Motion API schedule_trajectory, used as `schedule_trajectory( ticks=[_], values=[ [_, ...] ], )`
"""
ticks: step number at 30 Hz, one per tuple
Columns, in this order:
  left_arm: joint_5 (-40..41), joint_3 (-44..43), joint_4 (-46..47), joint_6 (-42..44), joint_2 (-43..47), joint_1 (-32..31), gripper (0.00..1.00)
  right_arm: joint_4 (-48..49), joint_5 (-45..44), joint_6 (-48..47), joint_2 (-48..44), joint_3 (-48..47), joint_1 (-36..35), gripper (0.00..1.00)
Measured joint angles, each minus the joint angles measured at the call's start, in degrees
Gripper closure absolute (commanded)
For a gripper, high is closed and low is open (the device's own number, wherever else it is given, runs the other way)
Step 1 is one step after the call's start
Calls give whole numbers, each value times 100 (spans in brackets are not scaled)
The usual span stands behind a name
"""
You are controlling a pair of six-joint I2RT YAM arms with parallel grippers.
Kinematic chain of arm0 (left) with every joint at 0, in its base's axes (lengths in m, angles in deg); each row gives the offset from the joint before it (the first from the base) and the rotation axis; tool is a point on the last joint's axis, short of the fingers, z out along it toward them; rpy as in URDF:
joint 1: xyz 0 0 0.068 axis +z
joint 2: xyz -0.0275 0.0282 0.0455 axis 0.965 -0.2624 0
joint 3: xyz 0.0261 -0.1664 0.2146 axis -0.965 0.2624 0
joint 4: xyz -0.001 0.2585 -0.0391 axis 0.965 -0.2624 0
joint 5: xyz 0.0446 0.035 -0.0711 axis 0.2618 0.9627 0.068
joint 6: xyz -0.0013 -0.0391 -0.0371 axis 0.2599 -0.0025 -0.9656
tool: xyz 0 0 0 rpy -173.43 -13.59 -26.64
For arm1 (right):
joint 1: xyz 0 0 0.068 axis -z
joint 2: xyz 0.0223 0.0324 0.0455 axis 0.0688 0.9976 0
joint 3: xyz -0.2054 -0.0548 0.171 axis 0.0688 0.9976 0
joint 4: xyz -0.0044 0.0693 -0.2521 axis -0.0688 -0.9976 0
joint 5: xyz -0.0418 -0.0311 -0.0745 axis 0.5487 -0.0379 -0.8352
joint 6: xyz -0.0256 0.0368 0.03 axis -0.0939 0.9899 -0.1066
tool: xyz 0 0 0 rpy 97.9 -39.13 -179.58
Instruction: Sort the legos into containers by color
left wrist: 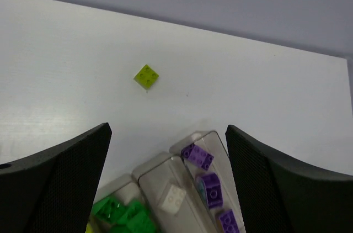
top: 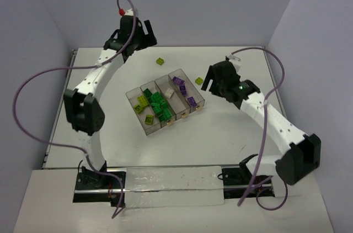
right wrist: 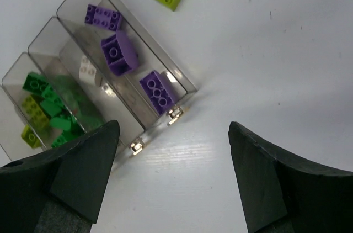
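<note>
the left gripper point(left wrist: 167, 133) and right gripper point(right wrist: 174, 128) hang wide open, holding nothing. two yellow-green legos point(top: 160, 61) lie loose just beside the tray point(top: 131, 96) on the white table point(top: 220, 133), pale grey walls point(top: 193, 1) around.

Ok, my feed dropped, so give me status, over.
Left gripper open, empty. Right gripper open, empty. Two yellow-green legos loose on the table outside the tray. Nothing blocking them.
</note>
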Motion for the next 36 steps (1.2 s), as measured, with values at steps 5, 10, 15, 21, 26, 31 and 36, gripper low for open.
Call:
schedule_trajectory(
  ticks=[5,10,15,21,26,31,36],
  values=[
    [172,1401,-21,-83,1706,-2,7,113,253,-50,1469,-1031,476,17],
    [258,2760,-74,-148,3056,-2,7,8,556,88,2878,-1899,761,19],
    [315,3523,-337,-226,3885,-2,7,-92,761,251,4091,-2829,926,21],
    [411,3595,-523,-241,4395,-2,7,-194,902,401,4831,-3353,965,22],
    [477,3591,-619,-234,4645,-2,7,-330,920,488,5301,-3758,972,24],
    [553,3591,-749,-223,4666,-2,7,-404,882,525,5624,-3966,972,29],
    [598,3591,-853,-191,4674,-2,7,-517,862,530,5773,-4089,972,33]
  ],
)
